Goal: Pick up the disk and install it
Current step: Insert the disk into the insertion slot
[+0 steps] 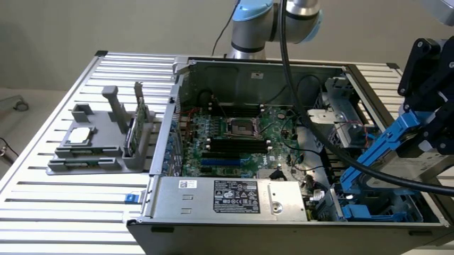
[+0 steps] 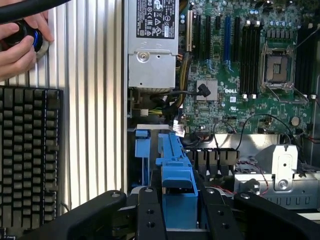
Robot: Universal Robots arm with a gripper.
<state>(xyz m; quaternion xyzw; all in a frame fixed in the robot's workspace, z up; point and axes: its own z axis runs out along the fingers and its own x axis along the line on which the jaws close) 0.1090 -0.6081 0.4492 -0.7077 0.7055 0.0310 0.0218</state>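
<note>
The disk [image 1: 386, 144], a grey drive in a blue plastic carrier, hangs tilted over the exterior view's right end of the open computer case [image 1: 262, 69]. My gripper [image 1: 424, 139] is shut on it from above. In the wrist view the black fingers [image 2: 150, 215] flank the carrier's blue end [image 2: 179, 192], with the gripper [image 2: 180, 205] clamped around it. Below the disk, the case's blue plastic cage [image 1: 379, 215] sits in the near corner; part of this cage [image 2: 142, 150] lies just beyond the carrier in the wrist view.
Inside the case are the motherboard [image 1: 234, 138], the silver power supply [image 1: 227, 196] and a metal bracket [image 1: 341, 119]. A thick black cable [image 1: 322, 141] crosses above. A grey fixture [image 1: 92, 143] stands on the slatted table [image 1: 64, 207]. A hand [image 2: 17, 42] and keyboard [image 2: 27, 155] lie beside the case.
</note>
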